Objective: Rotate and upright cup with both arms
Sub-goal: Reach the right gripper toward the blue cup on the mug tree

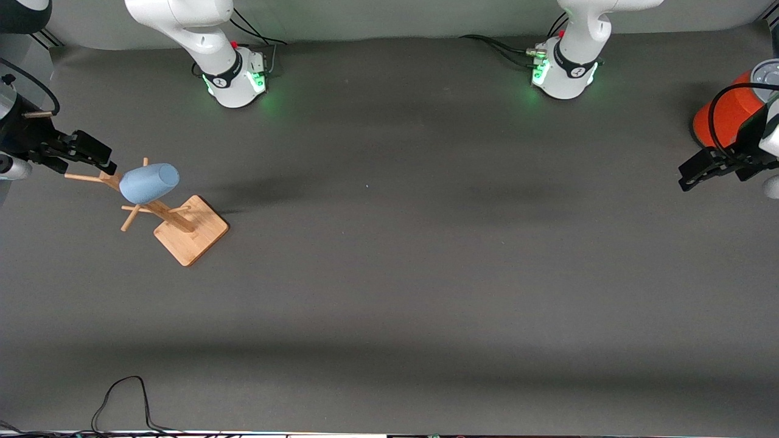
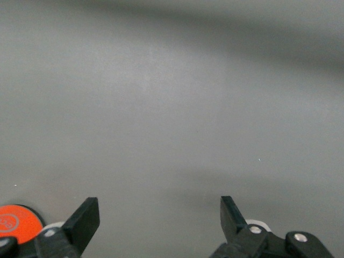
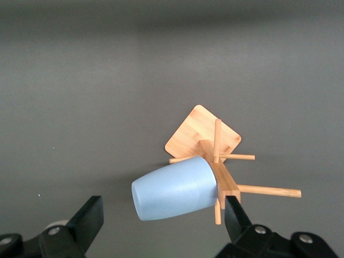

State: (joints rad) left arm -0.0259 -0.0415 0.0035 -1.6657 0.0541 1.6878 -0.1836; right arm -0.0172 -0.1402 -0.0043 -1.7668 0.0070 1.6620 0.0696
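Note:
The pale blue cup [image 1: 149, 182] hangs on its side on a peg of the wooden rack [image 1: 190, 229], its closed end pointing away from the post. It also shows in the right wrist view [image 3: 174, 188] with the rack [image 3: 201, 137]. My right gripper [image 1: 100, 157] is open and empty in the air beside the rack's top, at the right arm's end of the table. In its wrist view [image 3: 163, 203] the cup lies between the spread fingers but farther off, not touched. My left gripper [image 1: 700, 170] is open and empty at the left arm's end [image 2: 158, 203], over bare mat.
A large orange cylinder [image 1: 727, 115] stands at the left arm's end of the table, close to the left gripper; its top shows in the left wrist view [image 2: 16, 223]. A black cable [image 1: 122, 395] loops on the mat at the edge nearest the front camera.

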